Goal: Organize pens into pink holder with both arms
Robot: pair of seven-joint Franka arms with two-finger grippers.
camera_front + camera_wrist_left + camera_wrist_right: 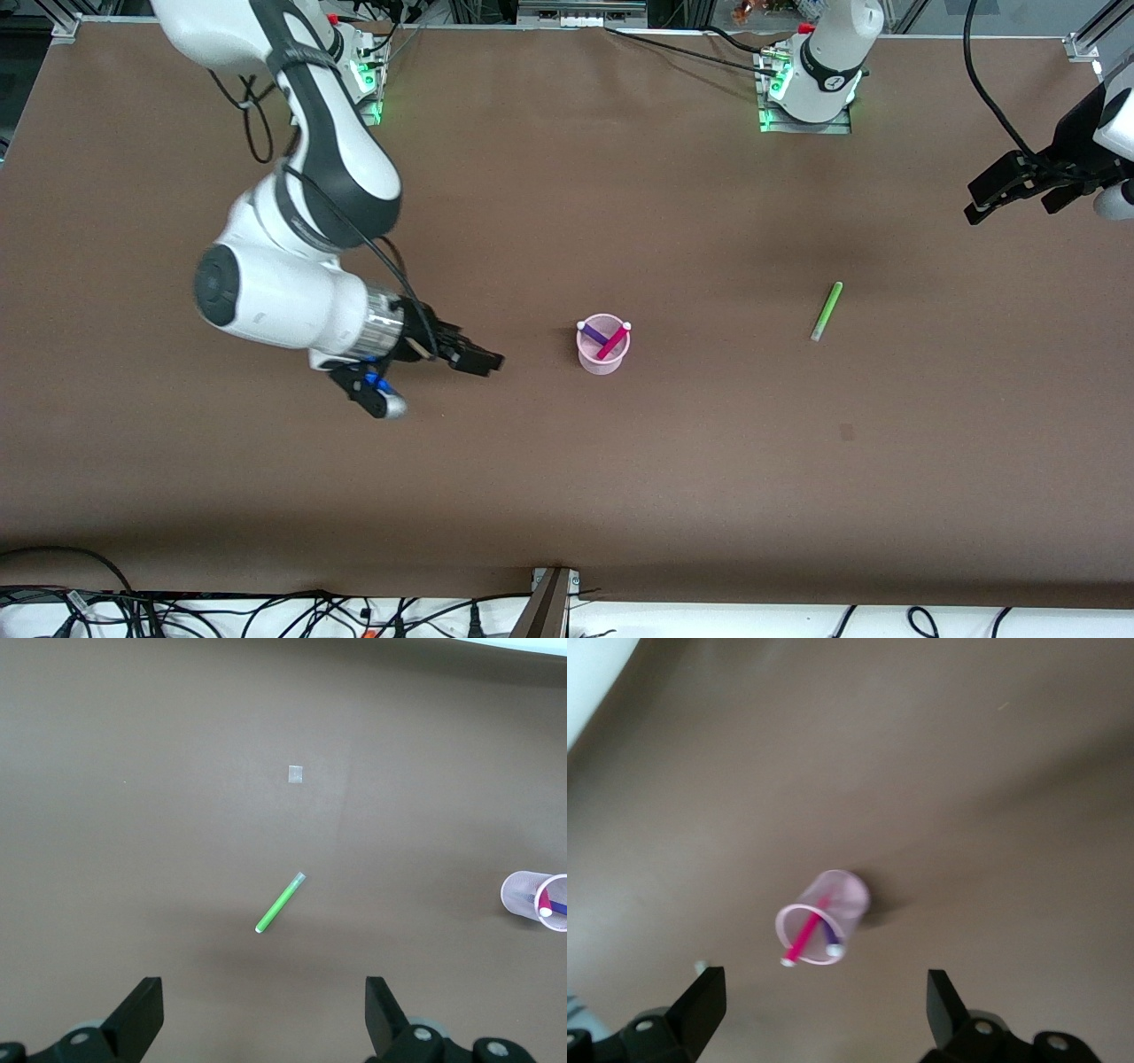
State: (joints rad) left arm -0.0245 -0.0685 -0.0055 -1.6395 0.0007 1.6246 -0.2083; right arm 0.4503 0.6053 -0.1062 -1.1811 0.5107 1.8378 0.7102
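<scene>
holder [603, 350] mid-counter [567, 496]; two pens [609, 341] in it; third pen [827, 311] flat toward left arm's end

Translucent pale-pink round plastic cup [825, 916] on brown table [966, 771], magenta-pink pen [804, 936] and purple pen [828, 933] inside, right gripper [824, 1010] fingers spread at six o'clock

A high camera is looking down across the brown table [567, 496], facing both robot bases. Each wrist camera is peering down from well above the tabletop between its own open fingers. All three are catching the pink holder [603, 345]; the front and left wrist views are sharing the green pen [280, 903].
</scene>
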